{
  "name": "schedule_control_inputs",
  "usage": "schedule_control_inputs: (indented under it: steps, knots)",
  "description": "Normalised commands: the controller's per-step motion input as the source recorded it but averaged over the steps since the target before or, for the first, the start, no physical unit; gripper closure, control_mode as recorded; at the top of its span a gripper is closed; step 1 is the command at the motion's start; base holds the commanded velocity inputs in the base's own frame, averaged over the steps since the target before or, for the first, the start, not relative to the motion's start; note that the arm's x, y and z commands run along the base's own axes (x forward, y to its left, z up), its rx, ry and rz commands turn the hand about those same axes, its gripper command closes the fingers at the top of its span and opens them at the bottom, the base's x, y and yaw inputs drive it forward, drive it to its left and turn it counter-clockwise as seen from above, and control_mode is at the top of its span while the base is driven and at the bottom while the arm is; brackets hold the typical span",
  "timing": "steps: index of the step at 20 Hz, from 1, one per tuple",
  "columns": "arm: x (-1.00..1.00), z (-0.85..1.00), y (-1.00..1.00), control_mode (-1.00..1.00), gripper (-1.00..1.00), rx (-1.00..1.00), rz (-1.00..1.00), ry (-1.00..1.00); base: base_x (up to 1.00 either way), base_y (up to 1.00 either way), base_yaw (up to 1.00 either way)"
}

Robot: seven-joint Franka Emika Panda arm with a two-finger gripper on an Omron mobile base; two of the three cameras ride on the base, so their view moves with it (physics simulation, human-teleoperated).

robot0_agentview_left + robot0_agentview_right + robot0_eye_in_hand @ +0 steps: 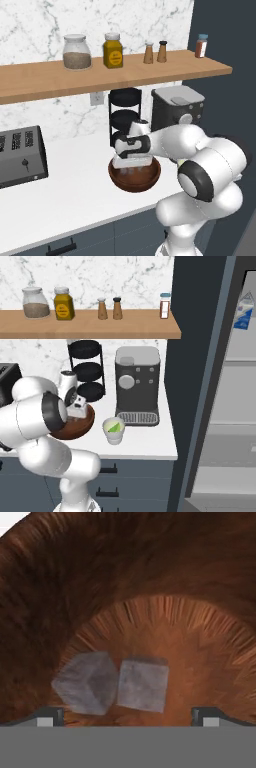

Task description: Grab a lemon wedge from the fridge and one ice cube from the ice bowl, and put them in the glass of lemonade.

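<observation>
The hand [128, 717] hangs low inside the bowl [150, 572], its fingers spread as wide as they go and holding nothing. Two cubes [142, 685] lie touching on the bowl's floor, both between the finger tips, so closing now would likely pinch the pair or squeeze one out. A good move, I judge, is to shift sideways until only the right cube sits between the tips, drop until they straddle its flanks, then close gently on its flat faces.

On the bench [150, 443], just right of the bowl, stands one cup [114, 429] with a green-yellow wedge [115, 427] already in it, in front of one coffee machine [137, 385]. One three-tier rack [87, 371] stands behind the bowl and one toaster [20, 155] far left. The shelf [100, 75] carries two jars, two shakers and one spice bottle. The fridge [200, 356] stands open at right.
</observation>
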Motion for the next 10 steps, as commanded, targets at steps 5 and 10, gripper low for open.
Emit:
schedule_control_inputs:
  steps: [5, 10]
  knots:
    - [-0.51, 0.05, 0.04, -1.00, -1.00, 0.03, 0.16, -0.11, 0.00, 0.00, 0.00]
    - [-0.23, 0.60, 0.00, -1.00, -1.00, 0.00, 0.08, -0.24, 0.00, 0.00, 0.00]
